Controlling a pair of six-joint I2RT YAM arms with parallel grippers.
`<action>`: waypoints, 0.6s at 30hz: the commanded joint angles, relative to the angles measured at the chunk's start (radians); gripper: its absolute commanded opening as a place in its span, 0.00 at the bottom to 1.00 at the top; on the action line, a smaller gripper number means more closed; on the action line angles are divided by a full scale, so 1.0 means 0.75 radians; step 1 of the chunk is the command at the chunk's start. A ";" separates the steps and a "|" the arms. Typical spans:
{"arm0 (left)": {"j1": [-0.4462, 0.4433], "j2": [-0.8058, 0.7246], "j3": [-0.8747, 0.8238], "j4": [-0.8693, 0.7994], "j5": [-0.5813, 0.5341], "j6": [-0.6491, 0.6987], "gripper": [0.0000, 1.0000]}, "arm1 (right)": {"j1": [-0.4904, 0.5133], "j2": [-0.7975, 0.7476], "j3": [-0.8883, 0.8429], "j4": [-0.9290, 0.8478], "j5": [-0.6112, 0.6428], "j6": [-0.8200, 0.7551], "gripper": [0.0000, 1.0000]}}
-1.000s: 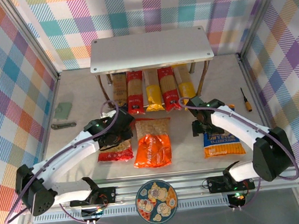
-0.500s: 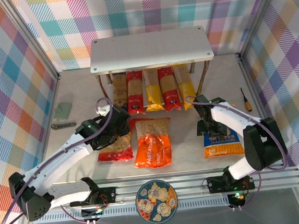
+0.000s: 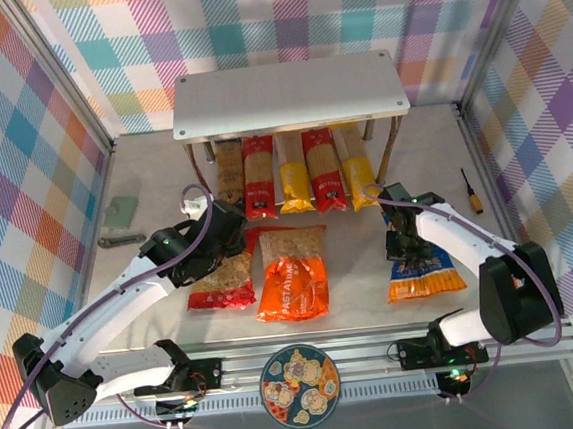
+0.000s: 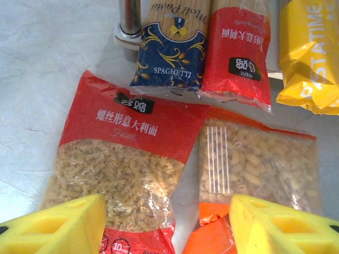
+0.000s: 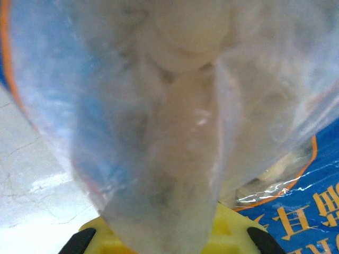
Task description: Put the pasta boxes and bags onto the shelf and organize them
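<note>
Plate point(image 3: 299, 384) with a bright pattern lies nearest, on the rail between the two bases. From the left base the left arm point(image 3: 123, 299) runs out left to its elbow, then the long forearm slants right and away over the table. Its wrist tips down, so the left gripper point(image 3: 230, 234) point(image 4: 169, 227) hangs over the far end of the red bag point(image 3: 220, 282) point(image 4: 119, 159). Its yellow fingers point(image 4: 58, 225) stand wide apart with nothing between them.

The right arm point(image 3: 470, 249) is folded, elbow jutting out to the right and forearm coming back left and away. The right gripper point(image 3: 407, 244) point(image 5: 159, 235) is clamped on the clear middle part of the blue bag point(image 3: 427, 270) point(image 5: 286, 211); the film bunches down into the pads, and the bag narrows toward the grip.

The orange bag point(image 3: 292, 274) point(image 4: 254, 164) lies flat just right of the red one, touching it; the blue bag is well apart to the right.

Beyond the bags five packs lie side by side, their near ends poking out from under the shelf point(image 3: 288, 94). Left to right they are the tan pack point(image 3: 229, 171) point(image 4: 172, 53), left red pack point(image 3: 260, 182) point(image 4: 235, 53), left yellow pack point(image 3: 295, 184) point(image 4: 310, 53), right red pack point(image 3: 324, 171) and right yellow pack point(image 3: 356, 173). A shelf leg point(image 4: 128, 24) stands beside the tan pack. A screwdriver point(image 3: 472, 190) lies far right
</note>
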 commanded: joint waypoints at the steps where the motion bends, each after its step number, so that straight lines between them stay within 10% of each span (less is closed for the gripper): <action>1: 0.012 -0.008 0.040 -0.008 -0.021 0.031 0.63 | 0.006 -0.066 -0.052 -0.001 -0.254 0.001 0.00; 18: 0.022 0.027 0.074 0.018 -0.018 0.048 0.63 | 0.279 -0.202 0.135 -0.078 -0.358 0.016 0.00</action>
